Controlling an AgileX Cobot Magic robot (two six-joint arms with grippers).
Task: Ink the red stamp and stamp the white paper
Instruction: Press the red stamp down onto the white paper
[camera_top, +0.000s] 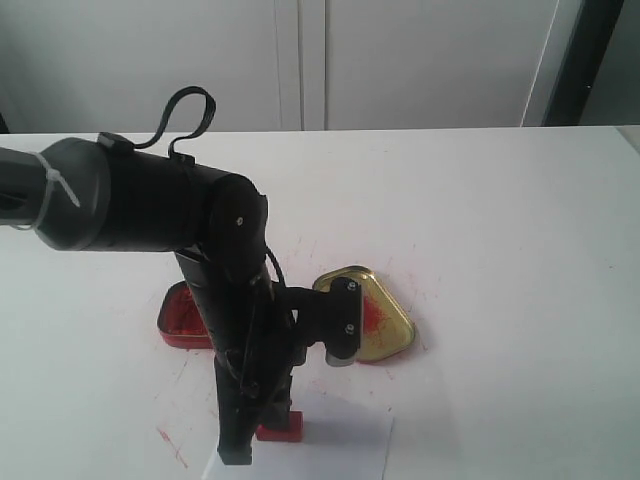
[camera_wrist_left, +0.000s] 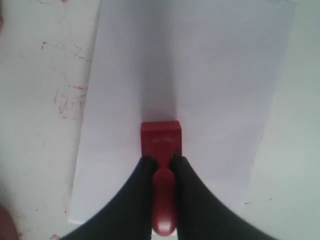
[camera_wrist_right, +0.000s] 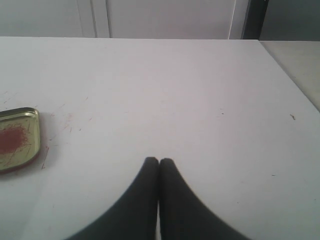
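The red stamp (camera_wrist_left: 161, 139) stands with its square base flat on the white paper (camera_wrist_left: 210, 75). My left gripper (camera_wrist_left: 162, 161) is shut on its knob handle from above. From the exterior camera the stamp's base (camera_top: 281, 428) shows under the left arm, on the paper (camera_top: 340, 440) at the table's front edge. No stamp mark shows on the bare part of the sheet. My right gripper (camera_wrist_right: 159, 161) is shut on nothing, high over bare tabletop, out of the exterior view.
The red tin of ink paste (camera_top: 182, 316) lies behind the left arm, partly hidden by it. The gold lid with a red smear (camera_top: 375, 318) (camera_wrist_right: 15, 137) lies right of the arm. Red smudges dot the white tabletop (camera_top: 500, 220).
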